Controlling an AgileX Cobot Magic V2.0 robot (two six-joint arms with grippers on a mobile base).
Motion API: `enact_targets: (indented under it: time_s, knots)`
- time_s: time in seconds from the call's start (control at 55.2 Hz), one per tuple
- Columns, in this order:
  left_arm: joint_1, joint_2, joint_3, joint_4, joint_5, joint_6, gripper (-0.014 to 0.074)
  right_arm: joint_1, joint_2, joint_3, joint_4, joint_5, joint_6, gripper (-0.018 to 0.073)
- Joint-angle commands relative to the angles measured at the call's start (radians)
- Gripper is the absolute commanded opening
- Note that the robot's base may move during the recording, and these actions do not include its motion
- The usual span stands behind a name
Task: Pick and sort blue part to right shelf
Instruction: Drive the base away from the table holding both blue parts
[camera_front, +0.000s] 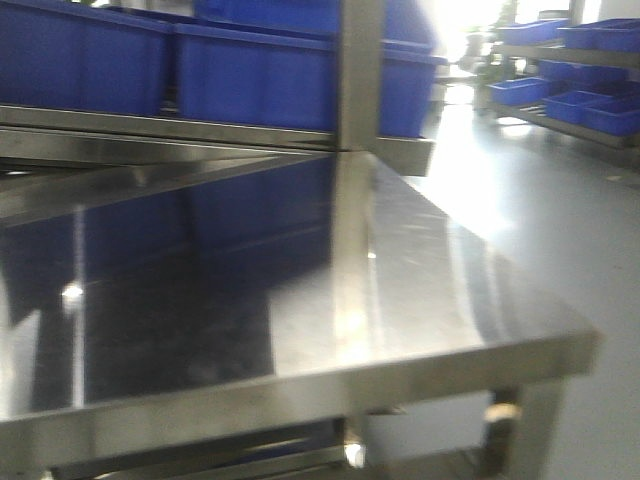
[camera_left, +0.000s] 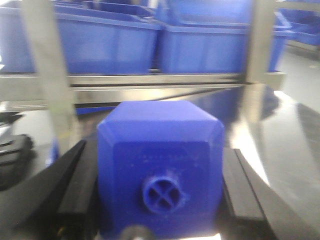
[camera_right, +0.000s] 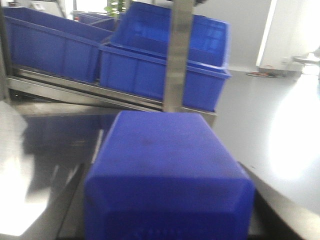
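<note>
Polished steel bench (camera_front: 450, 300) fills the foreground. Brushed-steel right shelf (camera_front: 200, 135) stands along the bench's rear edge, front rail just above bench level. Two large blue plastic bins (camera_front: 80, 60) sit side by side on the shelf, and a third bin (camera_right: 170, 35) rests tilted on the right-hand one. Steel upright post (camera_front: 360, 70) rises before the right-hand bin, near the bench's right rear corner. Far right, across the grey floor (camera_front: 560, 230), a second rack (camera_front: 570, 120) holds more bins, well apart.

Left wrist view: blue boxy plastic part (camera_left: 160, 145) sits between the fingers (camera_left: 75, 192) of the left end effector (camera_left: 160, 200), both touching its sides, with the shelf rail behind. Right wrist view: a like blue block (camera_right: 165, 170) lies close before the lens, post and bins behind it.
</note>
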Motion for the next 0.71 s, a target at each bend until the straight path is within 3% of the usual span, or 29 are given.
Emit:
enact_targets:
  time_s: [0.0, 0.689]
  knots:
    - [-0.007, 0.016, -0.024, 0.005, -0.093, -0.006, 0.0314, 0.001, 0.013, -0.026, -0.032, -0.095, -0.005, 0.0202]
    - [-0.007, 0.016, -0.024, 0.005, -0.093, -0.006, 0.0314, 0.001, 0.013, -0.026, -0.032, -0.095, -0.005, 0.0202]
